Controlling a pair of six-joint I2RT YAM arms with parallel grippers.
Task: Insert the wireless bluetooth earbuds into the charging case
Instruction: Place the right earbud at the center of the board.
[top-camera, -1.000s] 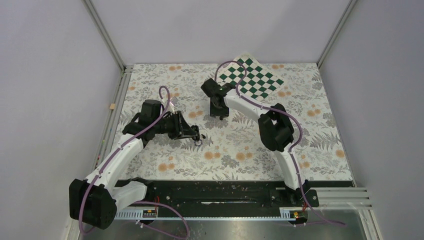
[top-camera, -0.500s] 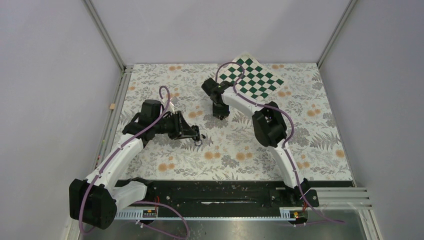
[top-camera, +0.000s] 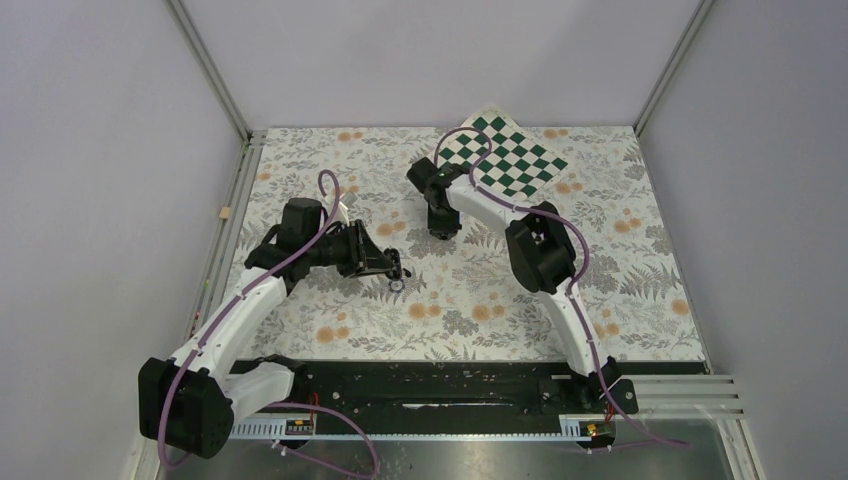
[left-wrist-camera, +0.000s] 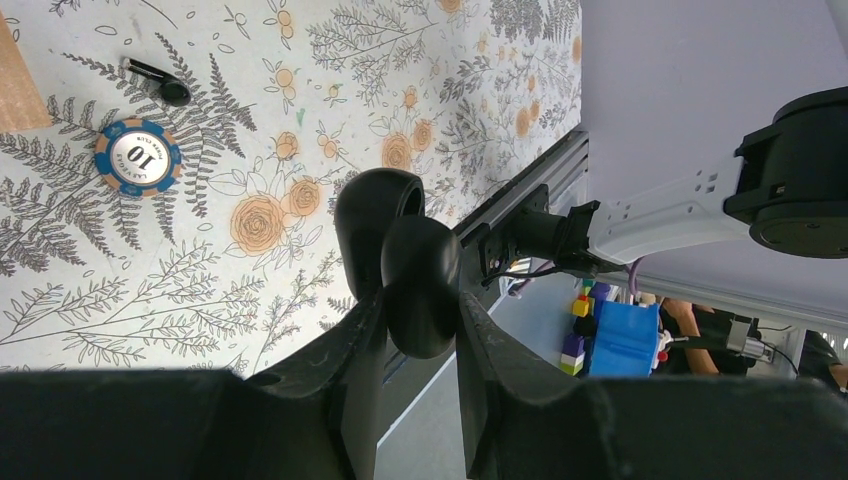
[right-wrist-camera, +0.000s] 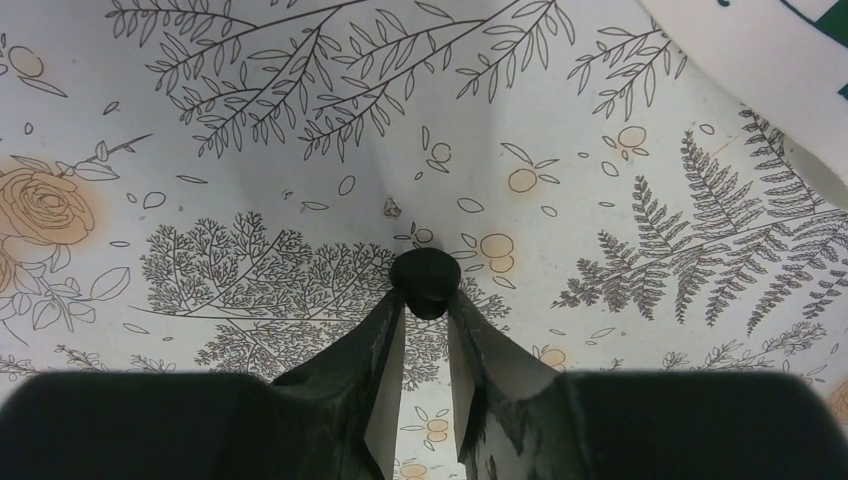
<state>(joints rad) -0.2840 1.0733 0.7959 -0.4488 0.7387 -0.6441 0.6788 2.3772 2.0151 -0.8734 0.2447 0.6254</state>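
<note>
My left gripper (left-wrist-camera: 420, 303) is shut on the charging case (left-wrist-camera: 421, 262), a black rounded pebble held above the floral mat with its lid (left-wrist-camera: 368, 215) hinged open. One black earbud (left-wrist-camera: 166, 88) with a short stem lies on the mat beyond it. At the back centre, my right gripper (right-wrist-camera: 425, 300) points down at the mat, and its two fingertips press either side of the other earbud (right-wrist-camera: 424, 274), a small black bud resting on the mat. From above, the left gripper (top-camera: 393, 266) is mid-left and the right gripper (top-camera: 441, 229) is near the checkerboard.
A blue poker chip (left-wrist-camera: 138, 157) marked 10 lies on the mat close to the loose bud. A tan piece (left-wrist-camera: 16, 88) shows at the left wrist view's edge. A green-and-white checkerboard sheet (top-camera: 508, 152) lies at the back right.
The right gripper's fingers have narrowed onto the bud at the back centre, and the right arm's elbow has shifted slightly left. The left arm and case have not moved.
</note>
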